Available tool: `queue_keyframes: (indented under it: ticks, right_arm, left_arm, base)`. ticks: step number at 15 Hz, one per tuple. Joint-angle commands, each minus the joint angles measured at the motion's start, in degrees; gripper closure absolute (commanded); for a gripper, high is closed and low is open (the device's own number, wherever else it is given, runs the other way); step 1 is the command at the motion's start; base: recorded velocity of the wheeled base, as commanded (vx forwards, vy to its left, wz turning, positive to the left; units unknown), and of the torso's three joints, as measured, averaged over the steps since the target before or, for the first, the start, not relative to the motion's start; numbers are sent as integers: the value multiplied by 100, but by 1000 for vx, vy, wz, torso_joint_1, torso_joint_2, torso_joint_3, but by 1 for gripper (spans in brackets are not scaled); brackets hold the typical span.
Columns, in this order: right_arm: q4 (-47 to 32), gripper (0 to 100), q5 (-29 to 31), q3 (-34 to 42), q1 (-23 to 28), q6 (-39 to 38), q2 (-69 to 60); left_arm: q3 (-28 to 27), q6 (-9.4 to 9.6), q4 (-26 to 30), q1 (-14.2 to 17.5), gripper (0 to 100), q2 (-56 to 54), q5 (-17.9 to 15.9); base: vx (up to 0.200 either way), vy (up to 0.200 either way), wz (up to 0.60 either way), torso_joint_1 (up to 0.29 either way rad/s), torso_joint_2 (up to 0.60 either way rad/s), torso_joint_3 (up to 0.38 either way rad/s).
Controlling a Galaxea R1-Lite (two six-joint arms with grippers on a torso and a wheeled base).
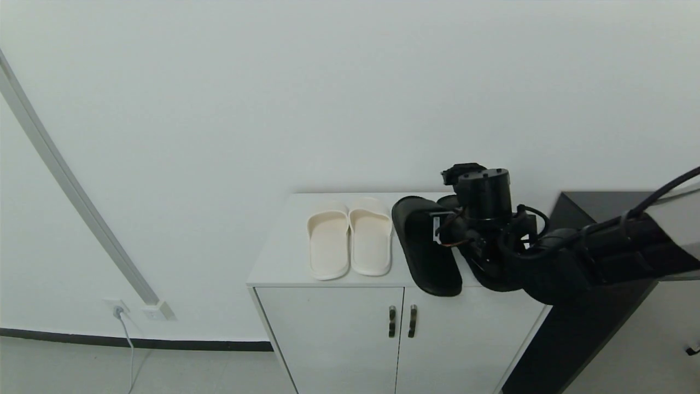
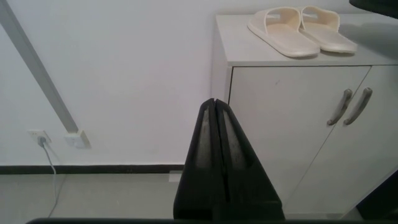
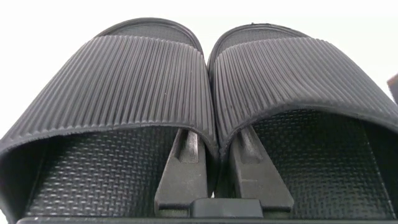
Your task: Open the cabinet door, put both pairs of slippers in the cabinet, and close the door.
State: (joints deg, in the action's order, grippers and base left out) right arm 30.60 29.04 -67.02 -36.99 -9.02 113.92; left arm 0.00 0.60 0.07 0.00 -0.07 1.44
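The white cabinet [image 1: 328,339] stands against the wall with both doors closed, its two dark handles [image 1: 402,321] side by side at the middle. On its top lie a pair of white slippers [image 1: 350,241] and, to their right, a pair of black slippers [image 1: 426,246] whose heels overhang the front edge. My right gripper [image 1: 451,230] sits over the black pair. In the right wrist view one finger [image 3: 180,174] is inside each black slipper [image 3: 124,81], pinching the adjoining strap walls. My left gripper [image 2: 214,102] is shut and empty, low and left of the cabinet [image 2: 292,124].
A black piece of furniture [image 1: 596,205] adjoins the cabinet's right side. A wall socket with a cable [image 1: 117,309] and a slanted conduit [image 1: 65,180] are on the wall to the left. Open floor lies in front of the cabinet.
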Motion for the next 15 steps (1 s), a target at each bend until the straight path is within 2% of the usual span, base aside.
queue_keyframes:
  ticks: [1, 2, 3, 7, 9, 13, 15]
  right_arm:
    - [210, 100, -583, 989, -415, 6, -986]
    - [298, 100, -759, 1139, -476, 23, -1091]
    - [552, 100, -1287, 1649, -599, 269, -1417]
    - [948, 100, -2675, 2651, -582, 594, -2102]
    - [957, 100, -2983, 2870, -582, 586, -2287]
    - [957, 100, -2992, 2923, -582, 577, -2287]
    - [957, 100, -2992, 2967, -582, 586, -2287]
  left_arm:
    - [0, 2, -7, 0, 100, 7, 6]
    - [0, 2, 1, 0, 100, 7, 6]
    - [0, 2, -7, 0, 100, 7, 6]
    - [0, 2, 1, 0, 100, 7, 6]
    - [0, 2, -7, 0, 100, 7, 6]
    - [0, 2, -7, 0, 100, 7, 6]
    - [0, -7, 1, 0, 100, 7, -3]
  base:
    - [0, 0, 0, 0, 0, 0]
    - [0, 0, 0, 0, 0, 0]
    - [0, 0, 0, 0, 0, 0]
    - [0, 0, 0, 0, 0, 0]
    - [0, 0, 0, 0, 0, 0]
    - [0, 0, 0, 0, 0, 0]
    - [-200, 0, 0, 7, 2, 2]
